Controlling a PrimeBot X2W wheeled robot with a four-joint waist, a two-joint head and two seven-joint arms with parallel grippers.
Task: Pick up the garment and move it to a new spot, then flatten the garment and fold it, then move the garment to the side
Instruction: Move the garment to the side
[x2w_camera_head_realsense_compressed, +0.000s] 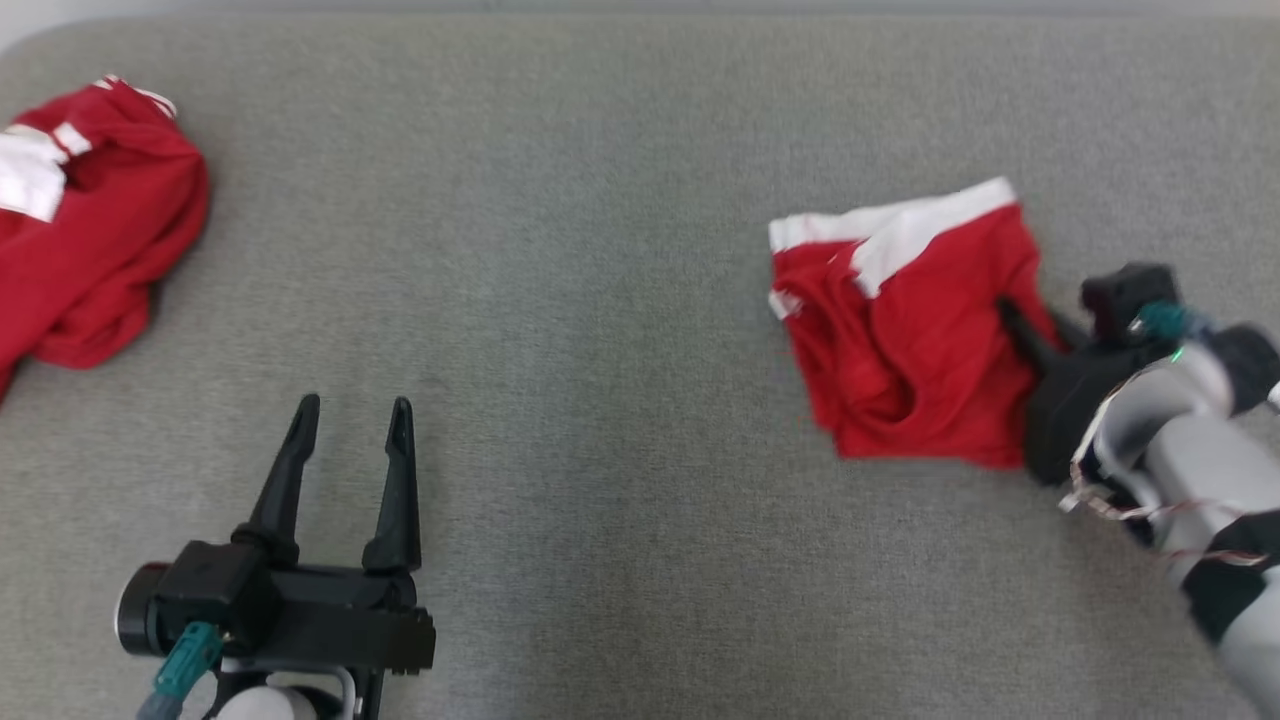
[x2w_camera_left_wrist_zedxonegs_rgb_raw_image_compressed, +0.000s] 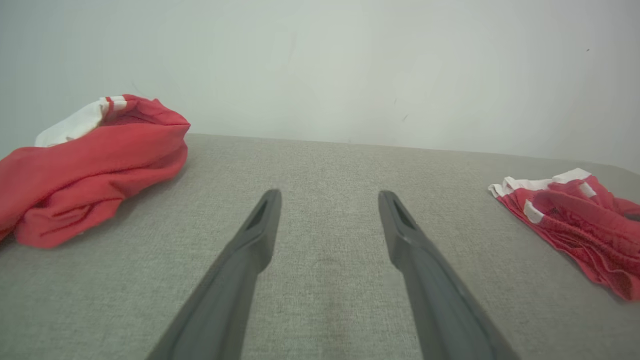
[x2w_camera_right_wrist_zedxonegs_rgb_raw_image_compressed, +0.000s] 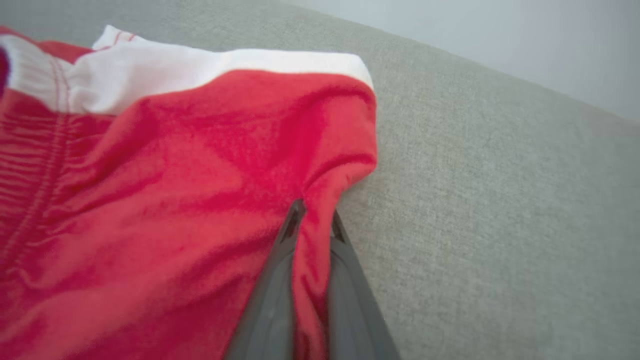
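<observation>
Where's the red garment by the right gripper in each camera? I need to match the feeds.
Head view: garment right of centre, right gripper pinching its right edge.
Left wrist view: garment at the far right edge, lying on the grey surface.
Right wrist view: garment across the left half, a fold between the fingers.
Shared landmark: its white waistband along the far edge.
</observation>
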